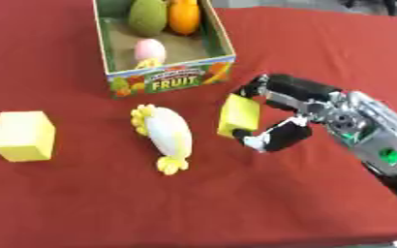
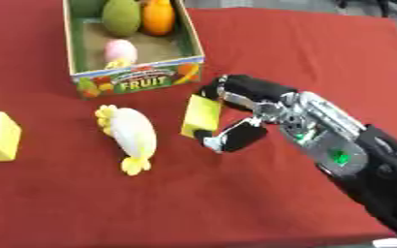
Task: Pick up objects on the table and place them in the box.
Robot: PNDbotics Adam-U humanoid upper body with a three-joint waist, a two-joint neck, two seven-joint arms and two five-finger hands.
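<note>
My right hand (image 1: 288,112) reaches in from the right and pinches a yellow block (image 1: 238,115) between its upper fingers and thumb, just in front of the box. The cardboard box (image 1: 170,79), printed FRUIT on its front wall, stands at the top centre. Inside it lie a green fruit (image 1: 147,16), an orange fruit (image 1: 184,16) and a pink one (image 1: 149,49). A white and yellow plush toy (image 1: 166,134) lies on the cloth left of the held block. A bigger yellow cube (image 1: 22,136) sits at the far left. My left hand shows in neither view.
A red cloth (image 1: 236,203) covers the whole table. Its far edge shows at the top right, and its near edge at the bottom right corner.
</note>
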